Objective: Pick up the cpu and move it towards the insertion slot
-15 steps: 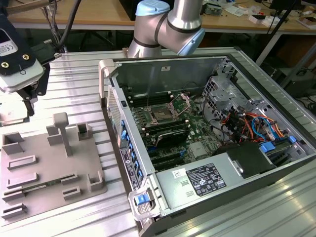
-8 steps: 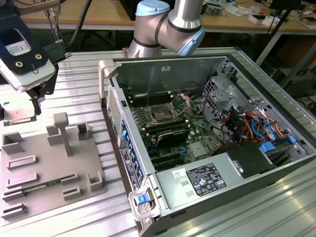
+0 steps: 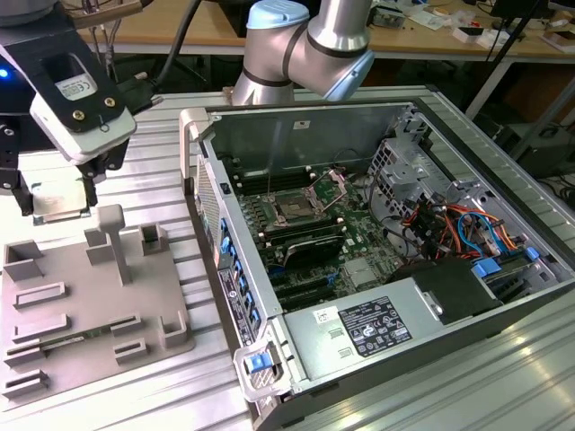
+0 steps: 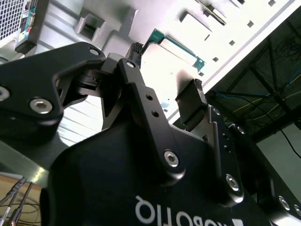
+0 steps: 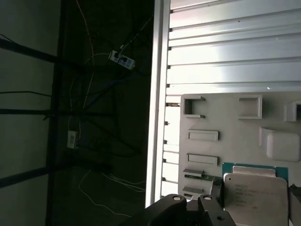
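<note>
While the gripper point(image 4: 167, 67) holds the cpu point(image 5: 256, 195) — case wall point(image 3: 207, 193) stands near.

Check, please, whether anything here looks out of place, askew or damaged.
Nothing stands out. The gripper holds the cpu near the grey tray, and the insertion slot in the computer case stands open.

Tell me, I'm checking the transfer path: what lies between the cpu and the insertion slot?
In the exterior view, the case's side wall stands between the cpu and the insertion slot.
</note>
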